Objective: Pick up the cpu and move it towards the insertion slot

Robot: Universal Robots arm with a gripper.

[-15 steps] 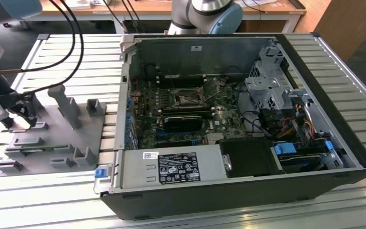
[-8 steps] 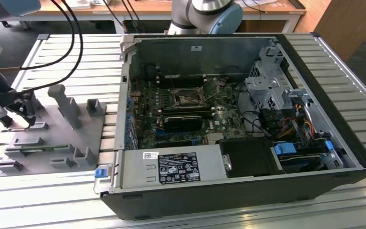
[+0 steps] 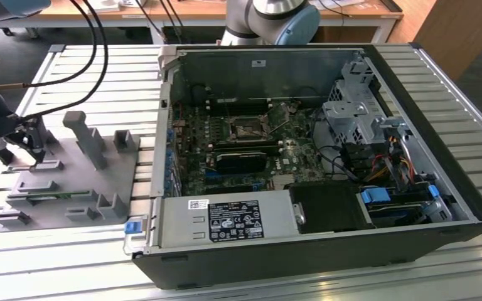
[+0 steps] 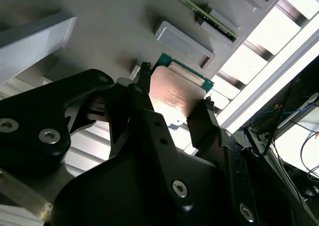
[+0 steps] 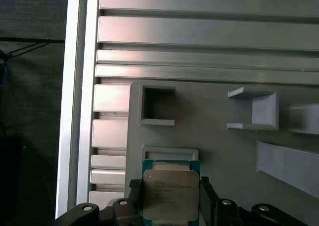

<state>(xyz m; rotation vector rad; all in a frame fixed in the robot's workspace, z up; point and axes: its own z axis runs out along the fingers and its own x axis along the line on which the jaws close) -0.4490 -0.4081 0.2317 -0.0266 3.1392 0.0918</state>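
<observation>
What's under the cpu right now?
The grey fixture lies under the cpu, with a rimmed pocket showing past the chip. The gripper clamps the chip's sides. The chip covers the pocket floor, so contact or gap cannot be seen.

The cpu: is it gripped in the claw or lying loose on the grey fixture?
Gripped: in both wrist views the claw clamps two opposite edges of the cpu. Lifted off the grey fixture? Cannot tell.

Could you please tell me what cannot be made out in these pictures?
First wrist view: the frame edge cuts off one edge of the cpu.
Second wrist view: the body of the end effector covers part of the cpu, hiding whether it touches the grey fixture.
Exterior view: the insertion slot is too small to show its contacts.
</observation>
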